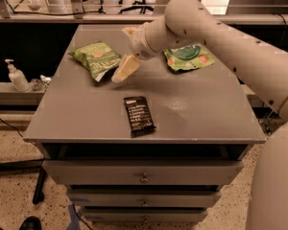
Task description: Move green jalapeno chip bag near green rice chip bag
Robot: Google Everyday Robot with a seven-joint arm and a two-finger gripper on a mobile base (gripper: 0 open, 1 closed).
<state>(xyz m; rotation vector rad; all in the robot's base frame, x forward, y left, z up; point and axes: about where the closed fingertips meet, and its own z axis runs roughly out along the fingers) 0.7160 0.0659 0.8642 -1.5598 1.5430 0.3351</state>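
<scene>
Crinkles cover the small, pale green jalapeno chip bag [95, 58], which lies flat on the matte grey worktop [197, 109] just beside the tip of my lower finger [126, 67], on the side away from my arm; whether they touch I cannot tell. My jaws hang spread wide above the worktop, nothing between them. The glossy, darker green rice chip bag [188, 56] lies on their other side, partly under my arm.
</scene>
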